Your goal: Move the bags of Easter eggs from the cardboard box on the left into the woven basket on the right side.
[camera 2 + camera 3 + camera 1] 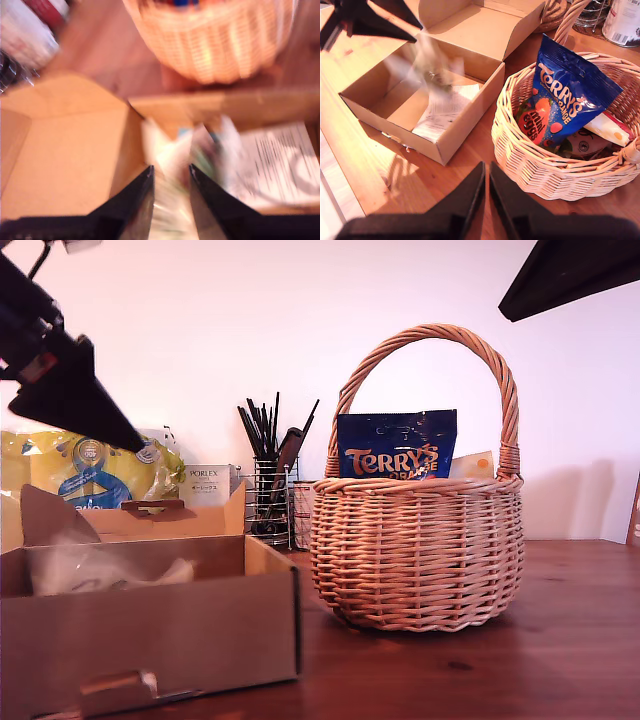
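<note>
The cardboard box [150, 640] stands open at the exterior view's left, beside the woven basket [420, 560]. A dark blue Terry's pouch [397, 445] sticks up in the basket [530, 150], with a cream pouch [607, 127] and another pouch beside it. My first gripper [170, 167] hangs over the box [465, 125], its fingers a little apart. A pale pouch [432, 67], badly blurred, shows between and below them. In the exterior view this pouch [105, 575] lies low in the box, under the gripper [135, 445]. My second gripper [487, 165] is shut and empty, above the table in front of the basket.
A printed paper sheet [447, 107] lies on the box floor. Behind the box are a yellow plastic package [90, 475], a white Porlex carton [205, 485] and a wire utensil holder [270, 500]. The second arm [570, 275] shows at the exterior view's upper right.
</note>
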{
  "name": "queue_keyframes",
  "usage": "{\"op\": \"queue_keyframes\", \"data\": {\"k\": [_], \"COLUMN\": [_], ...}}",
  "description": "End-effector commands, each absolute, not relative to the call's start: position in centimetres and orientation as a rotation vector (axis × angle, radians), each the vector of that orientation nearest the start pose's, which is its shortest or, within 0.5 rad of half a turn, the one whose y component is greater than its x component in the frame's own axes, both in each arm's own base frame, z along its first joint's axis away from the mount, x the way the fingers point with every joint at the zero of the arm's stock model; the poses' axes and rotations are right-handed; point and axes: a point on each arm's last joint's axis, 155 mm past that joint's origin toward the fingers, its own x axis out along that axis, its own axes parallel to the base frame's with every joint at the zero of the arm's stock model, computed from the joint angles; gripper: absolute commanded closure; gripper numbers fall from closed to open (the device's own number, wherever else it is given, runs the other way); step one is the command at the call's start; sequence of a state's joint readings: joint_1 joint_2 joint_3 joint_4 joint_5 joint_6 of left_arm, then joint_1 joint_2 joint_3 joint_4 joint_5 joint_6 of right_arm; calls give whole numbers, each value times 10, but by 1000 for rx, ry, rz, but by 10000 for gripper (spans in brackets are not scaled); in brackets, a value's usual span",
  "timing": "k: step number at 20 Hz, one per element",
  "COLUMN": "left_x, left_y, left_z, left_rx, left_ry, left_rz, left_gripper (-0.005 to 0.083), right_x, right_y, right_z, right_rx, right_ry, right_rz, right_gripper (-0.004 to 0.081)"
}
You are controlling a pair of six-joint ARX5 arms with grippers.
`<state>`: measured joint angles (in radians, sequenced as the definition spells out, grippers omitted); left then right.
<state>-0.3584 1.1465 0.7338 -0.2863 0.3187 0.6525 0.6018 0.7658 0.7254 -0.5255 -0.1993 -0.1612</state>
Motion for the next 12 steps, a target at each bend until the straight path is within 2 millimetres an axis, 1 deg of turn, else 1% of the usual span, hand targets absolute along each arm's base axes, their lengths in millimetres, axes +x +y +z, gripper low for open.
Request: {"op": "queue_keyframes", "data": {"k": [1,2,3,4,6,7,9,12], "left_x": [299,297,293,288,280,278,271,269], "left_y": [-175,-175,-175,-174,-172,-169,-170,-172], "left_z": [140,135,129,121,101,90,71,51], "left_rx": [602,601,595,589,594,613,628,675], "left_ry": [495,516,545,584,666,701,767,803], "left_rz": [-866,-873,-888,-903,-932,-941,-977,-1019], "left_gripper": [633,633,609,515,198,119,102,101], "right_x": [216,216,216,216,216,216,216,216], "right_y": [192,192,192,192,192,192,192,192], "right_z": [208,208,208,208,208,208,208,208], "right_rx": [-265,-265,-265,-265,-265,-265,-265,-271], "right_ry": [490,491,491,491,490,490,489,487], "right_rz": [823,823,823,823,823,823,823,826], "right_gripper": [783,783,783,783,783,783,783,783]}}
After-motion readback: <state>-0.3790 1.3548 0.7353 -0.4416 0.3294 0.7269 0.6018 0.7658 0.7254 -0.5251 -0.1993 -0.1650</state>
